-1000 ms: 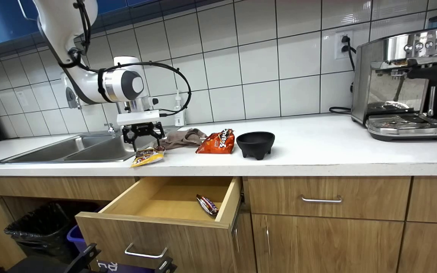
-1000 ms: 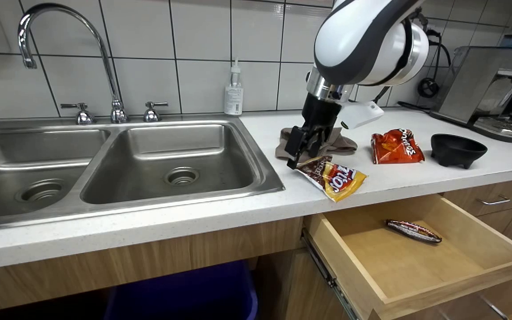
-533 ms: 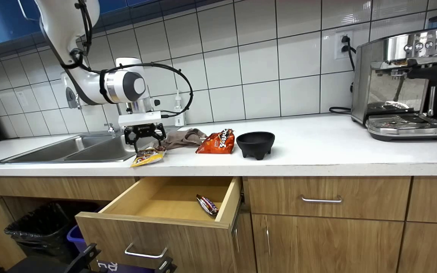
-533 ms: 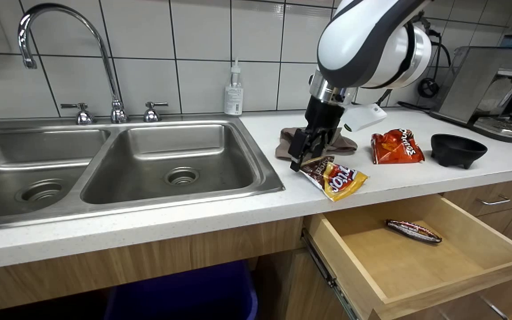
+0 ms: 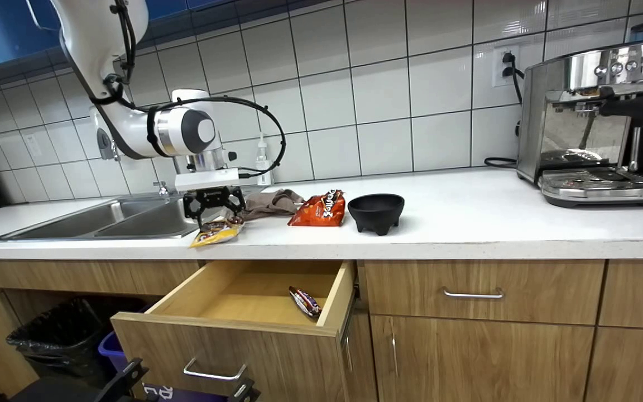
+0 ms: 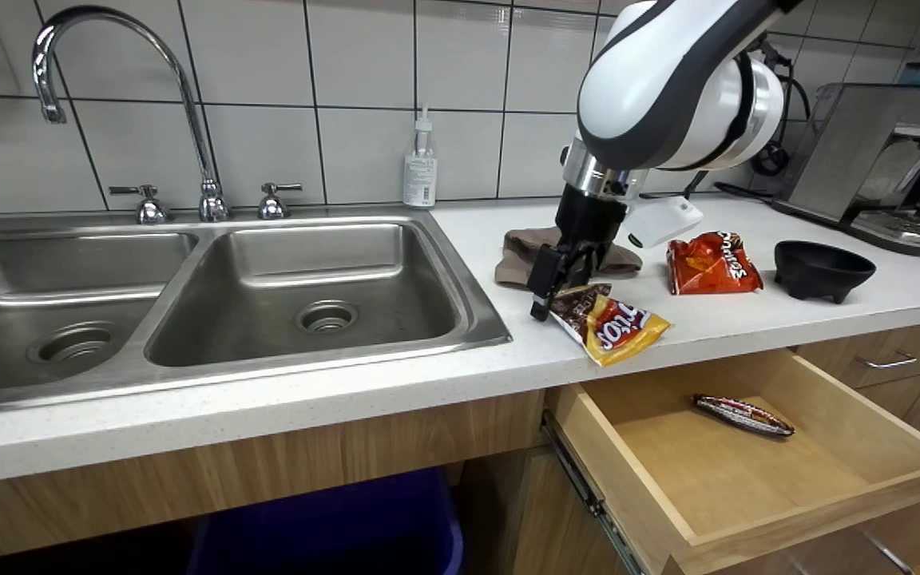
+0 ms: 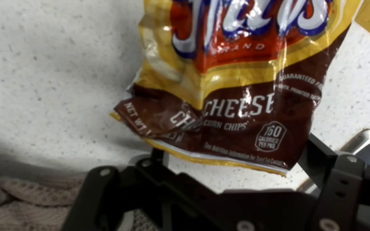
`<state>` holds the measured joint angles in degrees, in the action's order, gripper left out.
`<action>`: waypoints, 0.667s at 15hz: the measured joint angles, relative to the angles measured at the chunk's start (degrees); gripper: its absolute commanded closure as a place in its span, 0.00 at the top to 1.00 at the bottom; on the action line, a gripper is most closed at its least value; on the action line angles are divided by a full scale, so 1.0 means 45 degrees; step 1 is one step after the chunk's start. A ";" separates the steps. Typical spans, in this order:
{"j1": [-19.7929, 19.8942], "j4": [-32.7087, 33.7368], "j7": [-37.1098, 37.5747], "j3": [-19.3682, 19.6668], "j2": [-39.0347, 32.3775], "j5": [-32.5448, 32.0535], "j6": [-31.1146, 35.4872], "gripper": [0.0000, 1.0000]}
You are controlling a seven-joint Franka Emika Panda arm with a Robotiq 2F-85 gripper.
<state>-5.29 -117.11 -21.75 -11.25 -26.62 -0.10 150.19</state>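
Exterior views: bright and mostly crisp. White glare lay on the blue cabinet (image 5: 6,28); small glints marked the wall tiles (image 5: 380,92) and the espresso machine (image 5: 586,123). Deep shadow filled the space about the trash bag (image 5: 73,340). Wrist view: highlights streaked the chip bag (image 7: 236,86), its smallest print blurred; soft grey shadows fell on the countertop (image 7: 59,70); the gripper (image 7: 235,152) was near-black, the cloth (image 7: 27,200) soft in focus.

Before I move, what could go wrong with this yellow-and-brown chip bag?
The chip bag lies near the front edge of the counter, so a nudge might send it over, perhaps into the open drawer.
Its end by the open gripper is folded at one corner, so closing could crumple it or slip off.
The cloth lies close beside the gripper and might get snagged.
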 measured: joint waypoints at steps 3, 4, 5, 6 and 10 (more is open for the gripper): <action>0.0138 -0.0183 -0.0045 0.0000 0.0084 -0.0001 0.0000 1.00; 0.0179 -0.0248 -0.0059 0.0000 0.0129 -0.0001 0.0000 1.00; 0.0221 -0.0319 -0.0077 0.0000 0.0180 -0.0001 0.0000 1.00; 0.0264 -0.0391 -0.0114 0.0000 0.0234 -0.0001 0.0000 1.00; 0.0417 -0.0728 -0.0383 -0.0006 0.0516 0.0000 0.0000 1.00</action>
<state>-3.42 -120.39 -23.47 -11.28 -24.30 -0.10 150.19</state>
